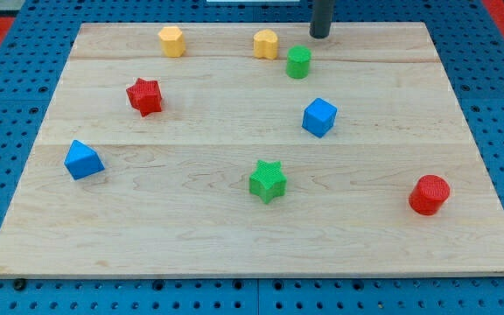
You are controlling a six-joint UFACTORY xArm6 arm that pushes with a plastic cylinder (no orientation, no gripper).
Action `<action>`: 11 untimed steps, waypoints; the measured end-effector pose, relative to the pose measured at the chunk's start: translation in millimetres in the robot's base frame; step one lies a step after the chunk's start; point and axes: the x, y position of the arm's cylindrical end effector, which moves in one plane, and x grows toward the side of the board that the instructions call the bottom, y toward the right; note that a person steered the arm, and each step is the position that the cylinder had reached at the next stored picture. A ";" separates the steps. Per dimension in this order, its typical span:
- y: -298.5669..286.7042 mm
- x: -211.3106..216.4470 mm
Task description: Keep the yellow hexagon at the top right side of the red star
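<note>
The pale wooden bench lies on a blue pegboard, and the blocks on it are scattered well apart, so each can be pushed on its own.

At the near left sits a blue plastic block, wedge-like in shape, clear of everything else. Farther back is the red plastic star, the reference for the task. Just beyond it and a little to its right, near the far edge, stands the yellow plastic hexagon — already on the star's far-right side, apart from it and not touching. By my judgement the asked arrangement holds as things lie, so the job is to leave this pair undisturbed.

Toward the middle, a green plastic star sits near the front. At the far edge, a second yellow block of rounded, uncertain shape stands just beside a green plastic cylinder; a blue plastic cube lies nearer, to their right.

My tip rests at the far edge, just beyond the green cylinder and right of the second yellow block, touching neither — and well apart from the hexagon. There is no claw on this rod, so nothing opens, closes or holds anything.

At the near right stands a red plastic cylinder, alone.
</note>
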 end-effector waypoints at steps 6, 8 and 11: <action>-225.6 -13.5; -242.8 20.0; -246.8 38.7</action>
